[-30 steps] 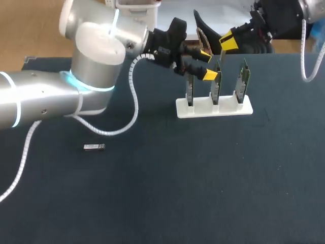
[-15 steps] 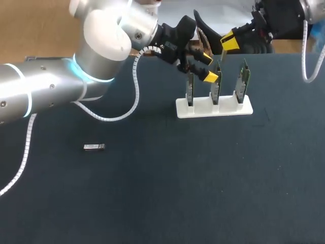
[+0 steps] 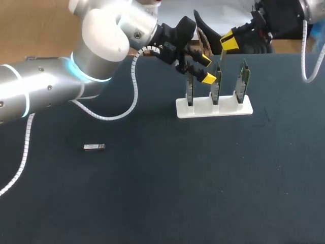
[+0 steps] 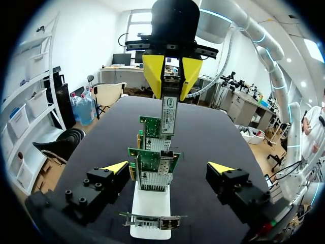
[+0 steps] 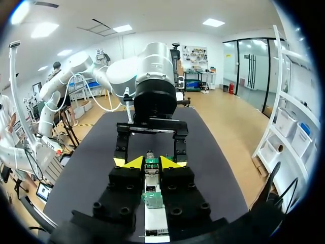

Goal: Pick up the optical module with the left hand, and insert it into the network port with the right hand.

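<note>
The matte table top (image 3: 152, 203) is plain dark navy. The left gripper (image 3: 206, 68) and right gripper (image 5: 146, 162) have black bodies with bright yellow tips. The slim metal optical module (image 4: 169, 109) is silver-grey with a pale label. The upright circuit boards (image 4: 152, 160) are green; the flat plastic rack base (image 3: 214, 109) is white.

A white stand (image 3: 214, 109) sits on the dark table (image 3: 203, 193) near its far edge, right of the middle, holding three green boards (image 3: 244, 84) upright in a row, side by side.

Left hand (image 3: 207, 68) spread wide, right hand (image 4: 171, 84) pinched
</note>
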Controlling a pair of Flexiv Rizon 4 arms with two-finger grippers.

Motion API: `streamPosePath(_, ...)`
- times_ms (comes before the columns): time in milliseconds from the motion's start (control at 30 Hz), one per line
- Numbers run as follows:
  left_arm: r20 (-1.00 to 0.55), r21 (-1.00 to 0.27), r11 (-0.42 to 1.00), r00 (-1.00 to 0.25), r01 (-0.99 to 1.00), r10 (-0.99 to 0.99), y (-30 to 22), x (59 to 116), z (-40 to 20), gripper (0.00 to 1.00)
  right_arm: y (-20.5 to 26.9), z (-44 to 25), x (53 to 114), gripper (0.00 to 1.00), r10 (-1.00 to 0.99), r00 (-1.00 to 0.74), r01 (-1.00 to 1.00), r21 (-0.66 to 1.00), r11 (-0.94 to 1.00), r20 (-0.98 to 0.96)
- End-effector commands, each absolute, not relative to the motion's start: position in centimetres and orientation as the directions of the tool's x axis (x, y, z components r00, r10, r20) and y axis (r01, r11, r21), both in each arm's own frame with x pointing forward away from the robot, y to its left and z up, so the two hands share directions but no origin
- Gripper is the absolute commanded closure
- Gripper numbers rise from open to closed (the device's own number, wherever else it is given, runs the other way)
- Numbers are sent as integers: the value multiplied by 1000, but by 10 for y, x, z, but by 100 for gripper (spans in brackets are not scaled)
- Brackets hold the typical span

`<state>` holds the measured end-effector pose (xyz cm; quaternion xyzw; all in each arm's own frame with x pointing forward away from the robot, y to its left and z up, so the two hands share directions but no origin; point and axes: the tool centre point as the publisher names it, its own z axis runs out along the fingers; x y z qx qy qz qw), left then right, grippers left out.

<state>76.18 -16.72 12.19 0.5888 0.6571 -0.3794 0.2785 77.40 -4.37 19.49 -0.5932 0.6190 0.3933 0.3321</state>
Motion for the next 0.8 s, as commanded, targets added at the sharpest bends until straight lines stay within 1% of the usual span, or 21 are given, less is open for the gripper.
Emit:
streamPosePath(33, -812, -168, 16, -148, 986, 564, -168, 761, 122, 0, -44, 195, 773, 100, -473, -75, -996, 90, -9, -878)
streamPosePath(800, -809, -160, 14, -139, 987, 570, -168, 760, 122, 0, -40, 187, 767, 100, -504, -33, -994, 80, -72, -863)
